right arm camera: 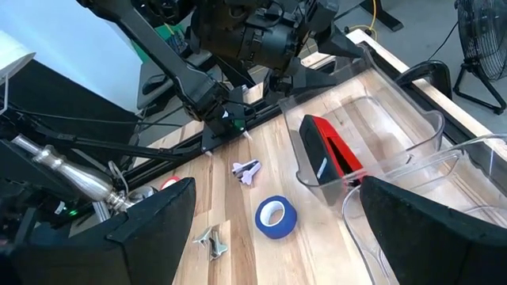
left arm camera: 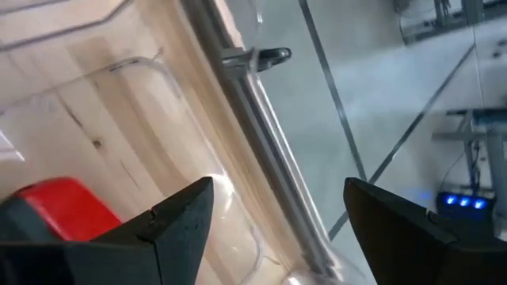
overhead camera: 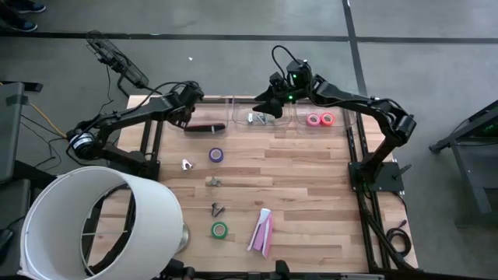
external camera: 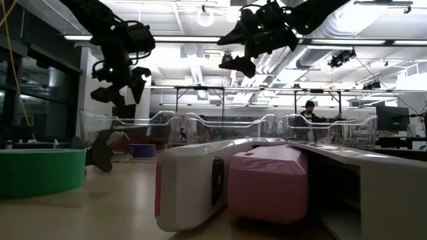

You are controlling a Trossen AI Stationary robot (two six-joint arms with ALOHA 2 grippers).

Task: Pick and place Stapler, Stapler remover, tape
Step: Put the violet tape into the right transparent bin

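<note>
A red and black stapler (overhead camera: 204, 127) (right arm camera: 329, 158) lies in the left clear bin; its red end (left arm camera: 63, 210) shows in the left wrist view. Staple removers (overhead camera: 255, 118) lie in the middle bin, and pink tape (overhead camera: 313, 119) and red-orange tape (overhead camera: 327, 119) in the right bin. On the table lie purple tape (overhead camera: 216, 155) (right arm camera: 276, 215), green tape (overhead camera: 219, 229) (external camera: 40, 172), a pink and white stapler (overhead camera: 261, 231) (external camera: 253, 180) and three staple removers (overhead camera: 187, 164) (overhead camera: 214, 181) (overhead camera: 217, 208). My left gripper (overhead camera: 187, 97) (left arm camera: 277, 186) hangs open above the left bin's far side. My right gripper (overhead camera: 268, 105) (right arm camera: 277, 184) hangs open above the middle bin.
Three clear bins (overhead camera: 233, 101) stand in a row along the table's far edge. A large white round shade (overhead camera: 93, 222) covers the near left corner. The left arm (right arm camera: 253, 32) shows beyond the left bin in the right wrist view. Bare wood lies at the table's right side (overhead camera: 319, 194).
</note>
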